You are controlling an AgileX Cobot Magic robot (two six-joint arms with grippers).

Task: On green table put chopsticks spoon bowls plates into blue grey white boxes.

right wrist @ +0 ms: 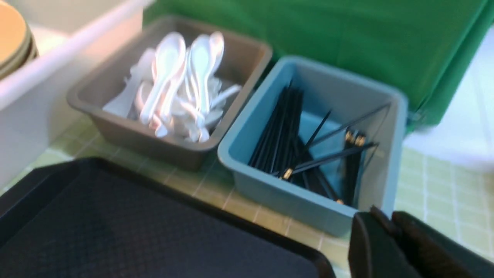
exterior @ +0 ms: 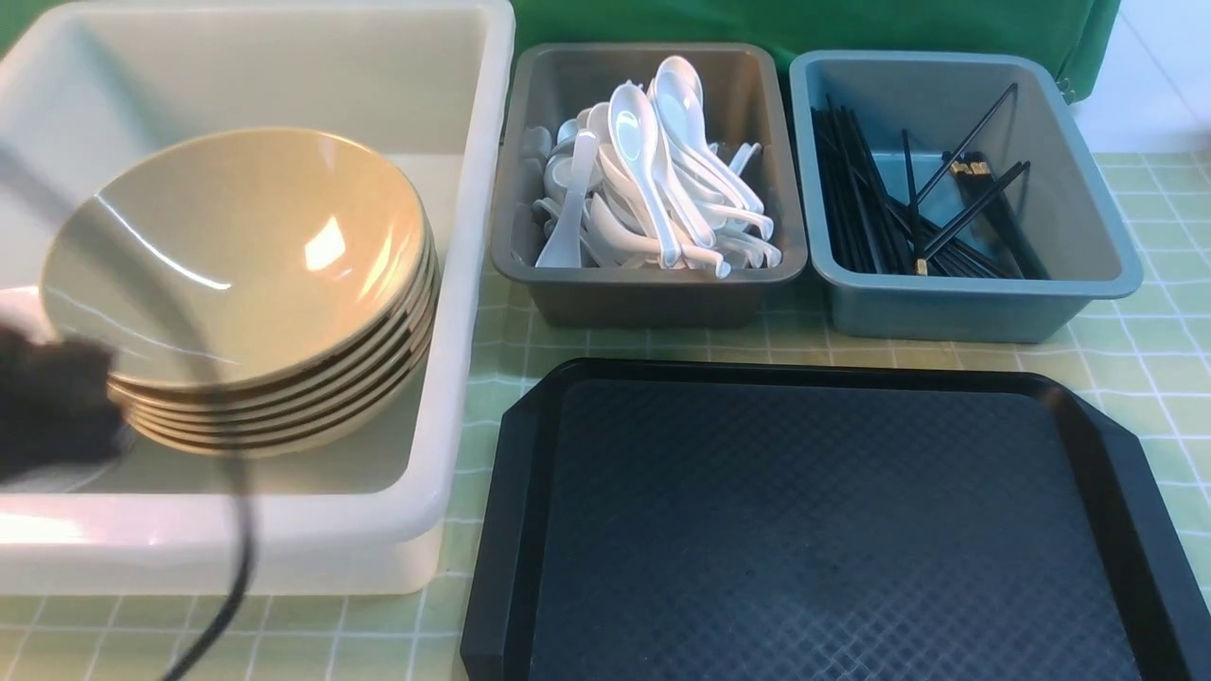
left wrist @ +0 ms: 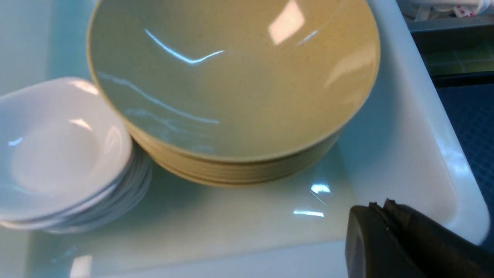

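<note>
A stack of several tan bowls (exterior: pixel 236 274) stands in the large white box (exterior: pixel 468 312). Beside the bowls (left wrist: pixel 231 77) in that box is a stack of white plates (left wrist: pixel 61 150). White spoons (exterior: pixel 653 180) fill the grey box (exterior: pixel 653 307). Black chopsticks (exterior: pixel 899 222) lie in the blue box (exterior: pixel 946 317). My left gripper (left wrist: pixel 380 204) is shut and empty over the white box's near corner, and shows as a dark blur (exterior: pixel 47 407) at the front view's left edge. My right gripper (right wrist: pixel 386 216) is shut and empty, near the blue box (right wrist: pixel 308 208). It does not show in the front view.
A black textured tray (exterior: pixel 804 530) lies on the green table (exterior: pixel 1135 359) in front of the grey and blue boxes. A dark cable (exterior: pixel 241 530) hangs across the white box's front wall. The dark green backdrop (exterior: pixel 804 24) rises behind the boxes.
</note>
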